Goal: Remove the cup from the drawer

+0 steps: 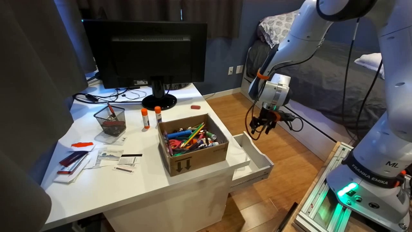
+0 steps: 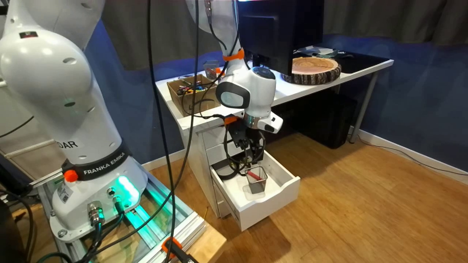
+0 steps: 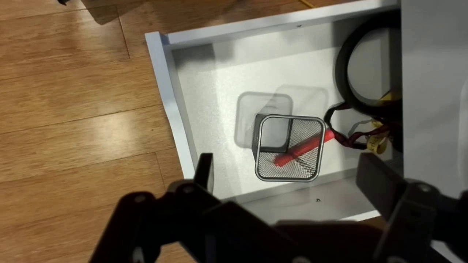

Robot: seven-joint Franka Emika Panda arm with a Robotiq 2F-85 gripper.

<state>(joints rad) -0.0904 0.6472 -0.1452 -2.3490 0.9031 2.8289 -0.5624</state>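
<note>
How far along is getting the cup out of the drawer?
Done: drawer stands open. In hand: apparently the approach; the open gripper hangs above the mesh cup, not holding it. Left: cup sits inside, so gripping and lifting it out remain.

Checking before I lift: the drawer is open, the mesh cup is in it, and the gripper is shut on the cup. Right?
The grip is wrong: the wrist view shows the gripper open, its fingers wide apart and neither touching the mesh cup. The drawer is open, and the cup is in it, as you say.
</note>
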